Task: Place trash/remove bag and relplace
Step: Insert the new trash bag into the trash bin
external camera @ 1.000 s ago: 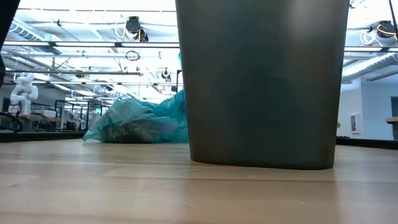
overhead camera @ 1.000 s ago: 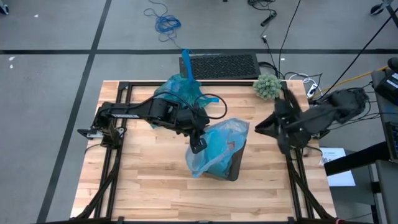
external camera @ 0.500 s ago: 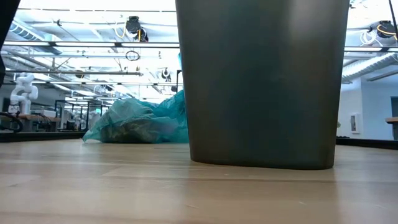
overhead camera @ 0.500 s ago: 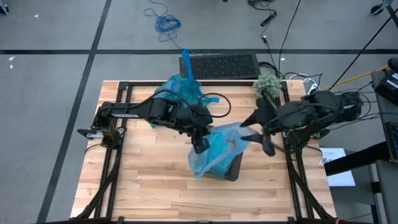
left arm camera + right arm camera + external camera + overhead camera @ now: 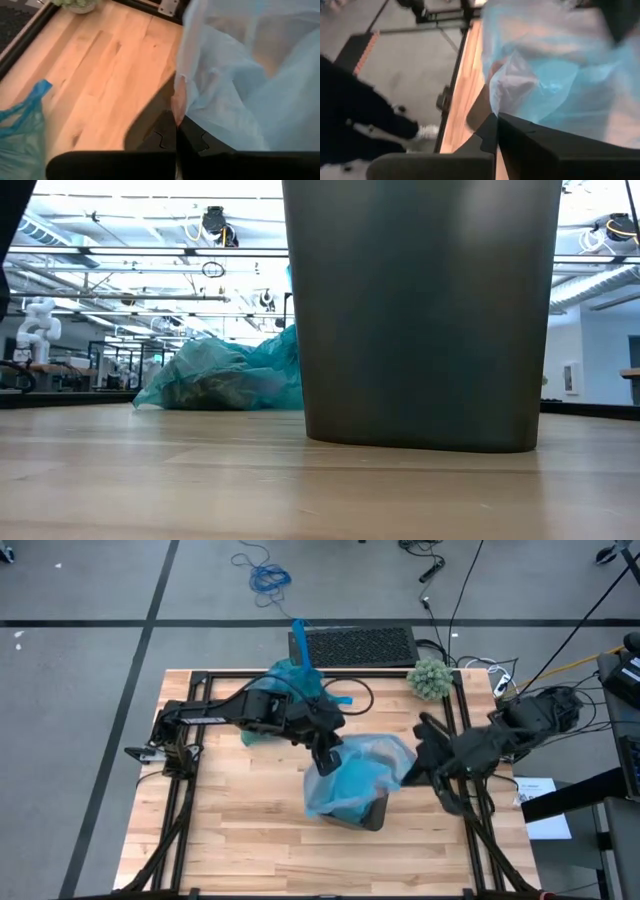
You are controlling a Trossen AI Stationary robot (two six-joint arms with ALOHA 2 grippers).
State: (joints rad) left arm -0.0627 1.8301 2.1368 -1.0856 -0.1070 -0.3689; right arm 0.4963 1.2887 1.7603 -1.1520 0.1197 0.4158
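Observation:
A dark grey bin (image 5: 365, 810) (image 5: 420, 310) stands at mid-table with a pale blue bag (image 5: 350, 778) draped over its top. My left gripper (image 5: 325, 762) is shut on the bag's left edge. My right gripper (image 5: 408, 772) is shut on its right edge. A full teal bag (image 5: 290, 685) (image 5: 225, 375) lies on the table at the far side. No loose trash is in view. My left gripper pinches the bag's rim edge (image 5: 178, 97) between its two shut fingers, coming slantwise down from the table's far left. The film spreads away from the fingers over the bin. My right gripper pinches a gathered fold of the bag's right edge (image 5: 496, 97) between its shut fingers, slanting down from the table's right. The bag stretches from there across the bin top toward the other gripper.
A fuzzy grey-green ball (image 5: 431, 678) sits at the far right corner. A black keyboard (image 5: 352, 643) lies just beyond the far edge. Black frame rails (image 5: 190, 740) run along the left and right sides. Bare wood (image 5: 240, 830) lies near the front.
My right gripper has moved beside the bag toward the front edge, opened wide on the way, rolled, and shut on the bag's right edge. My left gripper has kept its hold and drifted slightly toward the far edge. The bag top now spreads wider between the two.

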